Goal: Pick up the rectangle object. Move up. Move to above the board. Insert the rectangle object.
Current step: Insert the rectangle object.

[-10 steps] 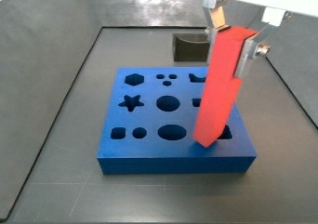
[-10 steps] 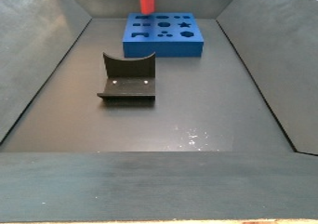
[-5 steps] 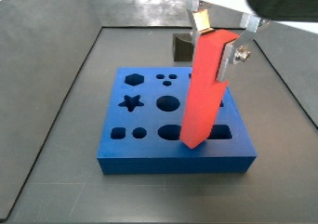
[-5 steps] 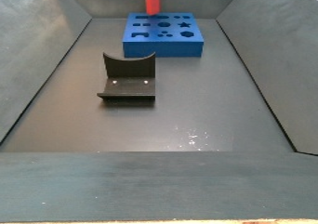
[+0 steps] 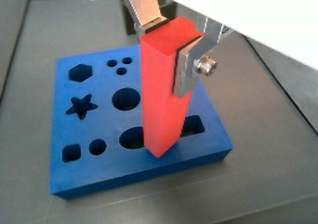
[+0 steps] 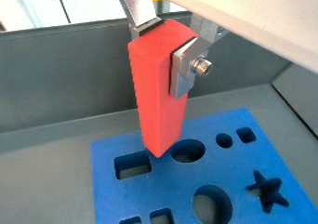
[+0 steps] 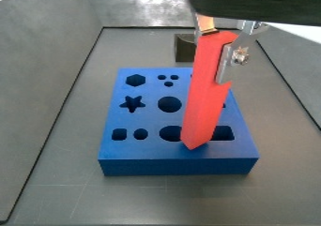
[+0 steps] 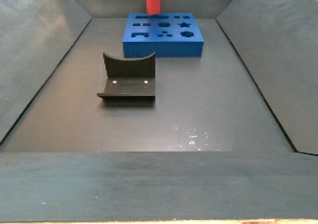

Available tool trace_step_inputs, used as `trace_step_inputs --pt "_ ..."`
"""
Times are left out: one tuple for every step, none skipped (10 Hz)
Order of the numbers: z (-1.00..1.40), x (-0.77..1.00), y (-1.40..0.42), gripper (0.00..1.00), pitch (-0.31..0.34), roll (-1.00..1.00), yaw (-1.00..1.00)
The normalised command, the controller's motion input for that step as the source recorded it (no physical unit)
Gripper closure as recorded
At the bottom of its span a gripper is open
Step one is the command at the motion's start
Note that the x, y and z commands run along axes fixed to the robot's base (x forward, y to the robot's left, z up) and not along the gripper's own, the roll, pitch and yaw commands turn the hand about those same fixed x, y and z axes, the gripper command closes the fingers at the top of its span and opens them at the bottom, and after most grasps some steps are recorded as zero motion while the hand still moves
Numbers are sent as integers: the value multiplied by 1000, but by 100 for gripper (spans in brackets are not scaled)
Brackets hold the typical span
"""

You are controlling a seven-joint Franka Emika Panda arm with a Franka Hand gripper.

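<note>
Partly cropped gripper [image 5: 172,44] clamps rectangle object [image 5: 165,98]

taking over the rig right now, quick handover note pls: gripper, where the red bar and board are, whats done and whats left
Gripper: shut on the rectangle object, gripping it near its top end, above the board.
Rectangle object: red bar hanging roughly upright; its lower end is just over the board's top face, near the slot-shaped cut-out at the board's edge. Not clearly seated in any hole.
Board: blue, flat on the bin floor. The fixture stands apart from it, untouched.
Done: pick-up, lift, move above the board.
Left: line the bar up with its cut-out, insert it, release.
</note>
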Motion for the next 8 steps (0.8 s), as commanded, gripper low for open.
trace_step_inputs --pt "0 0 0 100 0 51 -560" --pt "6 46 0 100 0 40 -537" --pt "9 69 0 100 0 51 -546" --pt "0 83 0 100 0 60 -549" --pt "0 80 0 100 0 94 -531" --pt "0 60 0 100 0 89 -540" --pt "0 69 0 100 0 37 -480" --pt "11 200 0 100 -29 0 -429"
